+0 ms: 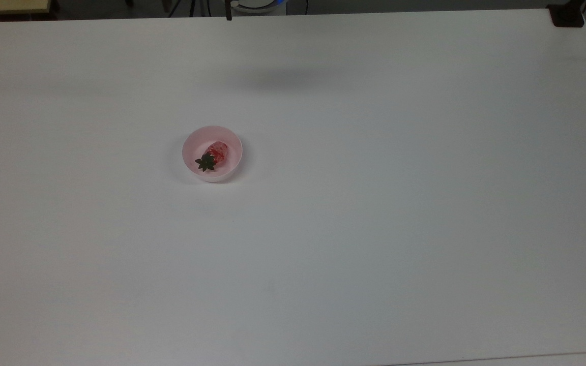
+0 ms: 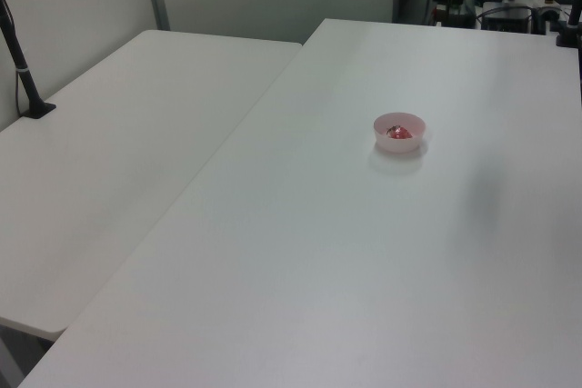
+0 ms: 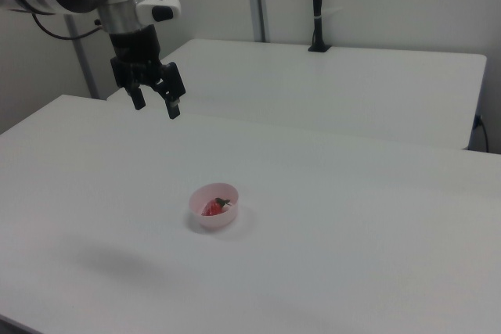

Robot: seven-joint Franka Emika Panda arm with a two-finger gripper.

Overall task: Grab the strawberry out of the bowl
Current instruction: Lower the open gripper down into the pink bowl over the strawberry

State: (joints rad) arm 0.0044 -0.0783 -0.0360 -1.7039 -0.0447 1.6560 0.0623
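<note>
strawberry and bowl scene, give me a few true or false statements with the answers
1. The strawberry lies inside the pink bowl. True.
2. The gripper is closed around the strawberry. False: it hangs in the air well above the table, its fingers apart and empty.
3. In the top view the strawberry's green cap points toward the bottom left. True.
4. The bowl is tipped on its side. False: it stands upright on the table.
5. In the right view the gripper is to the right of the bowl. False: it is up and to the left of it.
</note>
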